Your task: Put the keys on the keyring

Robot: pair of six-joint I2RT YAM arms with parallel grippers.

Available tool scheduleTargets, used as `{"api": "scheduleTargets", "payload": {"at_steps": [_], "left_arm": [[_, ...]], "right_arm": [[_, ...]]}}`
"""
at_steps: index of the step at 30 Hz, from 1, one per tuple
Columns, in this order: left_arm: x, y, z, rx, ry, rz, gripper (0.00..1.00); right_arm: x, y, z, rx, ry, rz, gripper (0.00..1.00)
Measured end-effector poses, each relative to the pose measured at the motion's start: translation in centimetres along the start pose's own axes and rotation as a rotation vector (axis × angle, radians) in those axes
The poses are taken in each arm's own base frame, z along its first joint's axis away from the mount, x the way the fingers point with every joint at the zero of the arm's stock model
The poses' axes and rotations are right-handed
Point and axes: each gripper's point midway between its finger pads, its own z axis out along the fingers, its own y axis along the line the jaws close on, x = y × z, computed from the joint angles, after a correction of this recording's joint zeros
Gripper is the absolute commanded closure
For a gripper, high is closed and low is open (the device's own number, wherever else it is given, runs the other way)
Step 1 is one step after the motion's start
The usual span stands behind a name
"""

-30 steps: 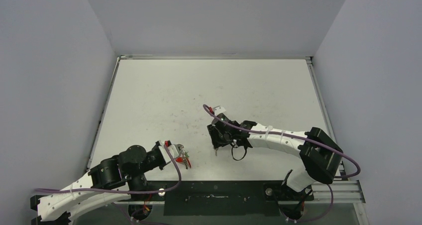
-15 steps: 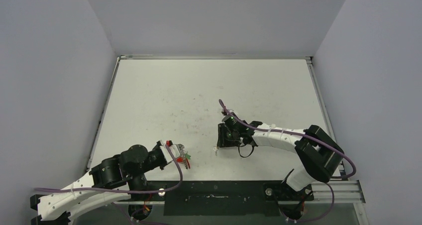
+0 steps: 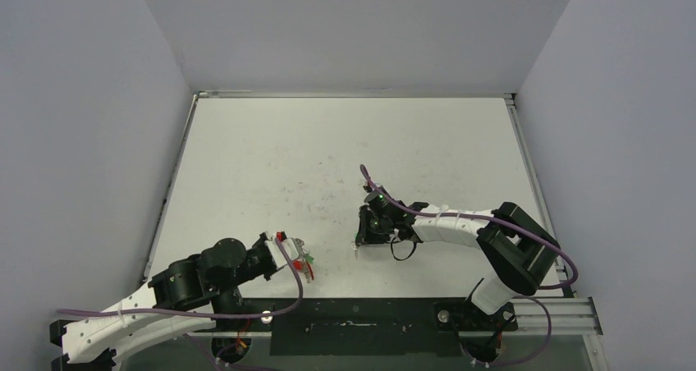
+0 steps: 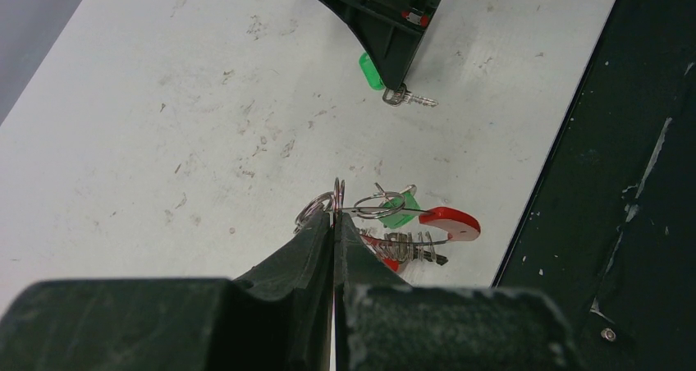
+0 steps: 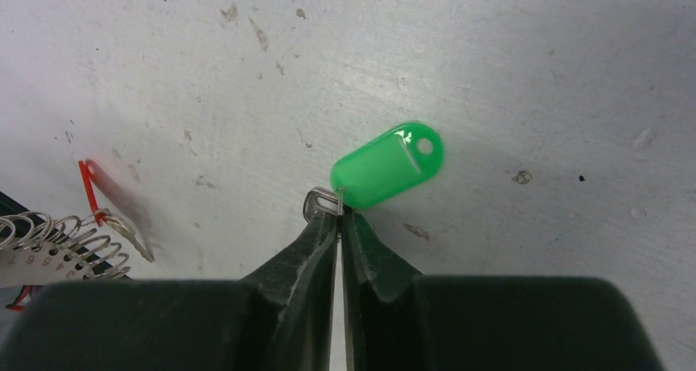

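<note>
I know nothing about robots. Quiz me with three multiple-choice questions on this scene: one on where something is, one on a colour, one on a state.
1. Where is the loose key? A) on the table at the tips of the right claw B) dangling in mid-air C) at the far edge
2. What colour is its plastic head? A) red B) green C) blue
3. How is the left claw? A) wide open B) shut on the keyring C) out of view
Answers: 1 A, the claw pinches its metal loop there; 2 B, bright green in the right wrist view; 3 B, it is closed on the ring's wire.
</note>
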Motion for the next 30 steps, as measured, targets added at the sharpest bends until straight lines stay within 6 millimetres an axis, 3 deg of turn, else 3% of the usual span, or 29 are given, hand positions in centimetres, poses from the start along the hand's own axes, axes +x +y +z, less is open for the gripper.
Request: {"api": "scheduleTargets", "payload": {"at_steps": [3,21,24,30], "left_arm": [[0.0,0.0,0.0,0.000,0.000,0.000,1.00],[0.1,-0.1,0.1,0.003,0.008,0.001,1.00],[0.2,-0.1,0.2,0.003,0.011,0.002,1.00],[0.5,-0.2,0.5,0.009,0.031,0.006,1.00]], "right_arm": [[0.1,-0.3,0.0,0.012,0.002,-0.010,1.00],[-0.6,-2.5,-2.7,0.107,0.090,-0.472,1.00],[-1.7,-1.6,-4.2,0.089,0.026,-0.525,1.00],[-5.9,0.1,-9.4,0.077,-0.247,-0.576,1.00]]}}
